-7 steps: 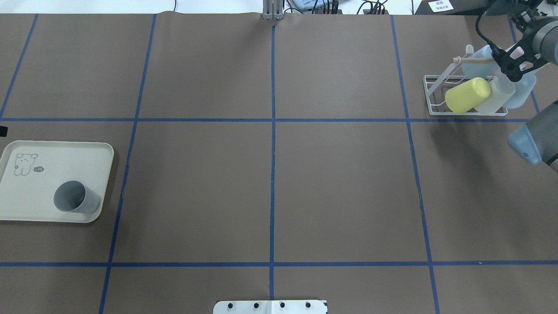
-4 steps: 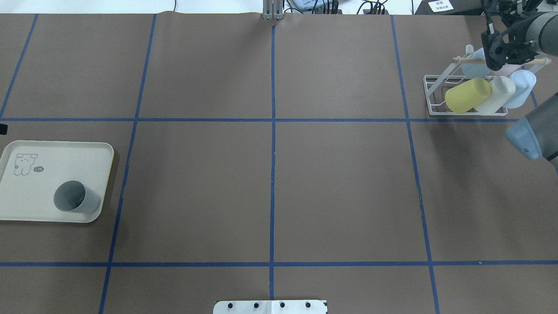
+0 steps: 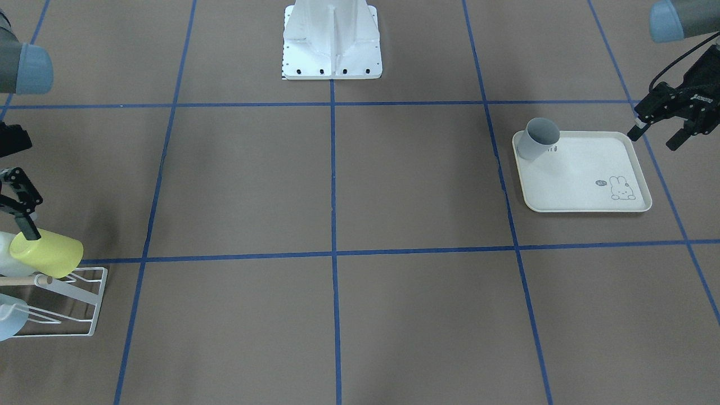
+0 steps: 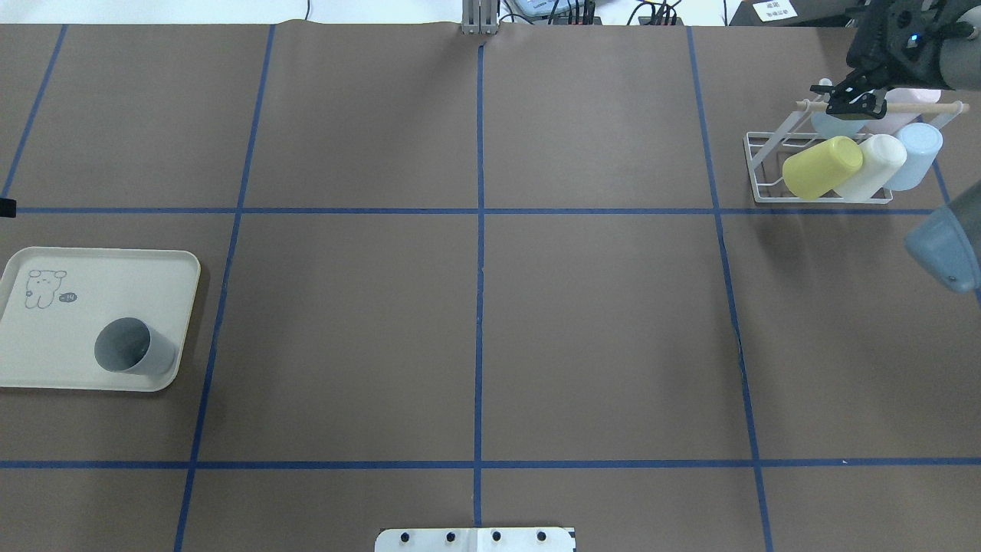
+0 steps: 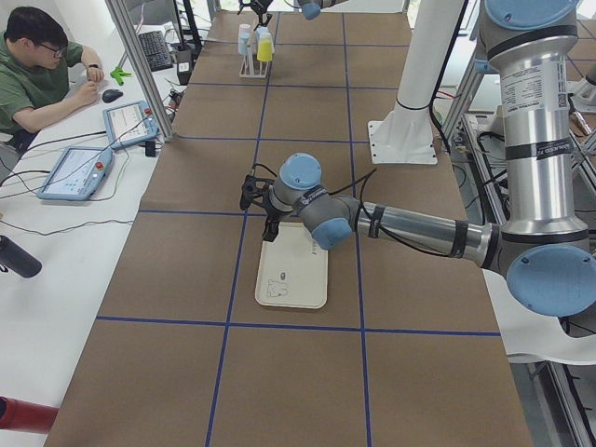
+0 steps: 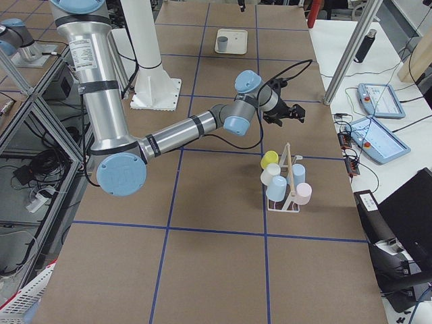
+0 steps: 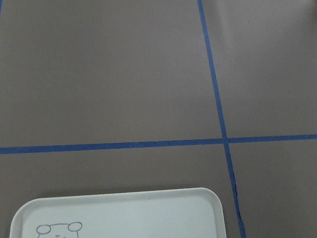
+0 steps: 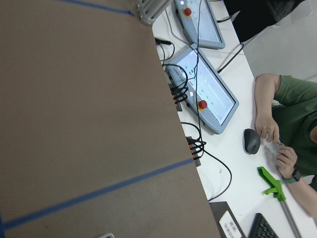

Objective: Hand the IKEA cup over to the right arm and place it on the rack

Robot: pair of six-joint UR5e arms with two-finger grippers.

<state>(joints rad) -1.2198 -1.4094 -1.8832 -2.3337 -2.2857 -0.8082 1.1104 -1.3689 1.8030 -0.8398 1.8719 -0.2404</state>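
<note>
Jaws spread, right gripper (image 4: 855,103) hovers above rack (image 4: 751,165).

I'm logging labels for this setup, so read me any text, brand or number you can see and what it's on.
Nothing reads clearly.
Cream rabbit-print plastic tray: dark bubble mark, too small.
Black left gripper: white lettering, blurred.
White card, top of overhead view: too small.
</note>
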